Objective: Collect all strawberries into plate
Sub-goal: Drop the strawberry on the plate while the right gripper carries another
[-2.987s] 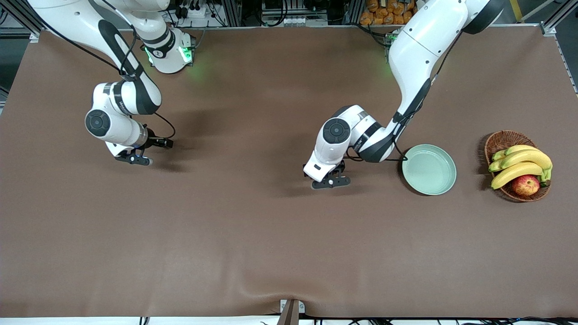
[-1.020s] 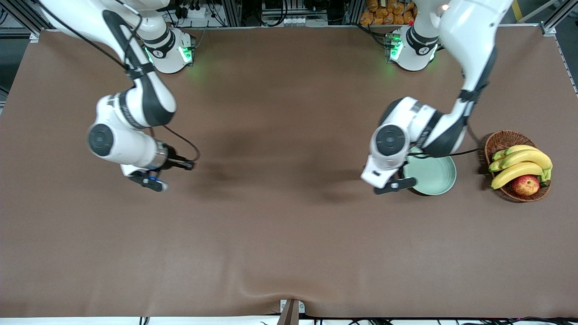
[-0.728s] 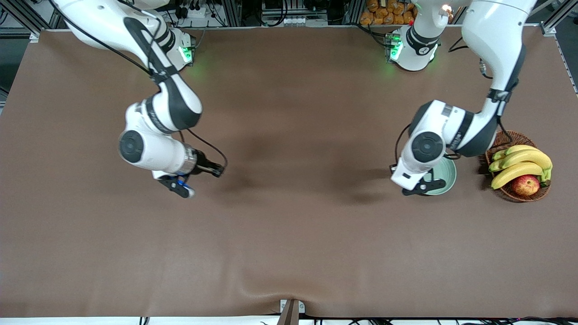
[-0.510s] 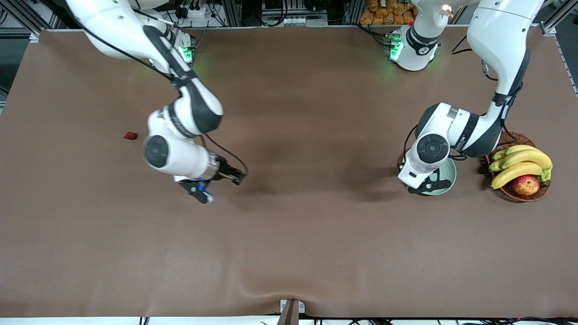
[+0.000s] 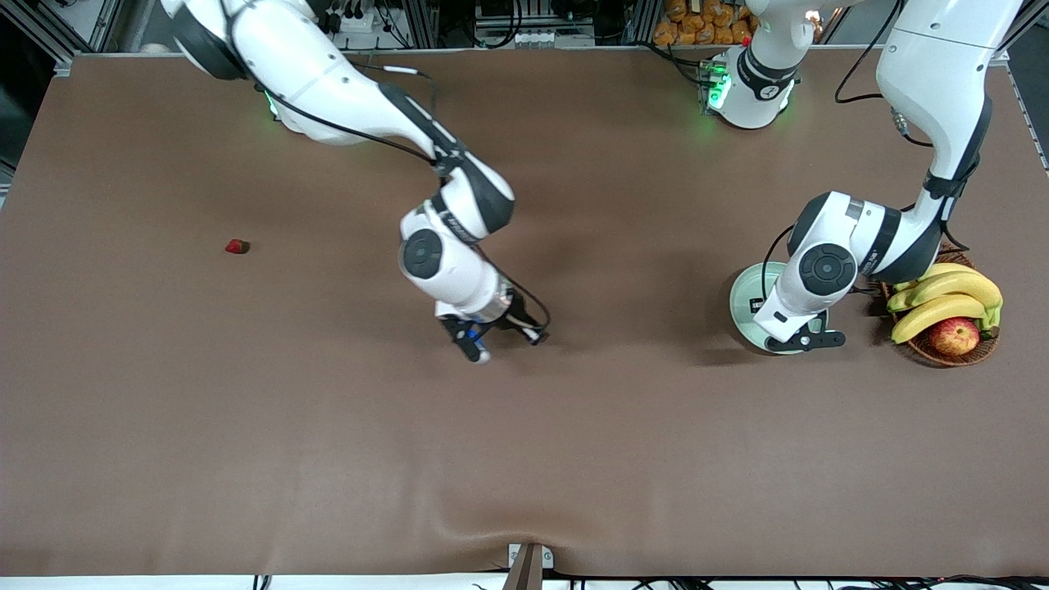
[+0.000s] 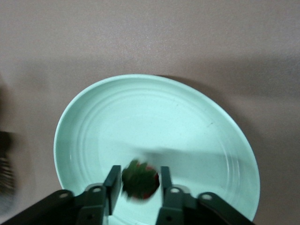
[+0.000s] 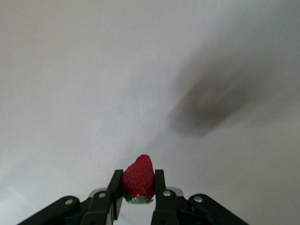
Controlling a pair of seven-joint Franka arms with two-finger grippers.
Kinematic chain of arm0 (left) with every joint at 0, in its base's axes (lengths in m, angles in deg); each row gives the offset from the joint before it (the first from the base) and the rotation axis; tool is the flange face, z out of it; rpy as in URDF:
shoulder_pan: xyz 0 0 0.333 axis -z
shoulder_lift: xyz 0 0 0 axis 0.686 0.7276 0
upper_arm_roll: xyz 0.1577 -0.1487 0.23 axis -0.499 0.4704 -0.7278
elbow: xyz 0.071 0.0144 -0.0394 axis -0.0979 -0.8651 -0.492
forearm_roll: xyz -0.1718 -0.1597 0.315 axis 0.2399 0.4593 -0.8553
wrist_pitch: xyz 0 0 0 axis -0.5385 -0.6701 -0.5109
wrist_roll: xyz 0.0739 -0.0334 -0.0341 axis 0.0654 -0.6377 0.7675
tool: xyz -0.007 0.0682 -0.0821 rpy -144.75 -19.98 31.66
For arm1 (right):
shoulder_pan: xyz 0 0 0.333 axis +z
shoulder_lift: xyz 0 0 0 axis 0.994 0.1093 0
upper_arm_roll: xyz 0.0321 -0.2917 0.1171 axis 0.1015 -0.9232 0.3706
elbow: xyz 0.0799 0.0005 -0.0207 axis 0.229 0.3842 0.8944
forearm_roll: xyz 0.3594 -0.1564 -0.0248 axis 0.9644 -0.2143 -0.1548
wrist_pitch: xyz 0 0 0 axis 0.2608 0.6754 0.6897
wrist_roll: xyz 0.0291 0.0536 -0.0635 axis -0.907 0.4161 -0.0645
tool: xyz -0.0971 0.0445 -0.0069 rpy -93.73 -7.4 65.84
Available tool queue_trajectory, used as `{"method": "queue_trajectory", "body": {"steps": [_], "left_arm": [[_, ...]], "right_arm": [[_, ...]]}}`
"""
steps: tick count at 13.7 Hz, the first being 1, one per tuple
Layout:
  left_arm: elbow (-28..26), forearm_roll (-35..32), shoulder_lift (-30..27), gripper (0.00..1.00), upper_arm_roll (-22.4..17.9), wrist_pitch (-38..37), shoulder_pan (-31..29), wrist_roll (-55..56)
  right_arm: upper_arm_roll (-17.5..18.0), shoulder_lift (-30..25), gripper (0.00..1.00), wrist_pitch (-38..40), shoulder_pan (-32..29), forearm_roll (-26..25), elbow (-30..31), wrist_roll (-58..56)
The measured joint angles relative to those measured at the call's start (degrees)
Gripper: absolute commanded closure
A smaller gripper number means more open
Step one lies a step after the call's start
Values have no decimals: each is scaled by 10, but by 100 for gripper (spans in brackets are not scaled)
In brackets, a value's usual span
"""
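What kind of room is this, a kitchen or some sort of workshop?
Probably a robotics lab, not a kitchen: a brown-covered table with metal framing and cables along its edge, and fruit set out as props, a basket of bananas and a plate.

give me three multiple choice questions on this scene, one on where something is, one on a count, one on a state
1. The left hand is over:
A. the basket
B. the plate
C. bare table

2. Strawberries lying loose on the table:
A. one
B. two
C. three

3. The right hand is:
A. open and empty
B. shut on a banana
C. shut on a strawberry

Answers:
1 B, the left wrist view shows the plate under it.
2 A, a single strawberry on the table lies toward the right arm's end.
3 C, its fingers clamp the red berry.
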Motion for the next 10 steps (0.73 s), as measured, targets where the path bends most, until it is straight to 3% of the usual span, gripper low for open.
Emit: {"method": "queue_trajectory", "body": {"steps": [5,7,9,10], "left_arm": [[19,0,-15,0,7,5,1,-1],[32,0,-27,0,12,4,1,-3],[47,4,-30,0,26,-10,1,-4],[58,16,-30,0,34,-24,1,-3]], "right_arm": [[-5,60,100,-44,81,0,-74,67],[-7,73,70,-57,97,0,-78,73],[-8,80,27,-59,102,0,-80,75],[-8,81,10,-61,103,0,-82,84]]}}
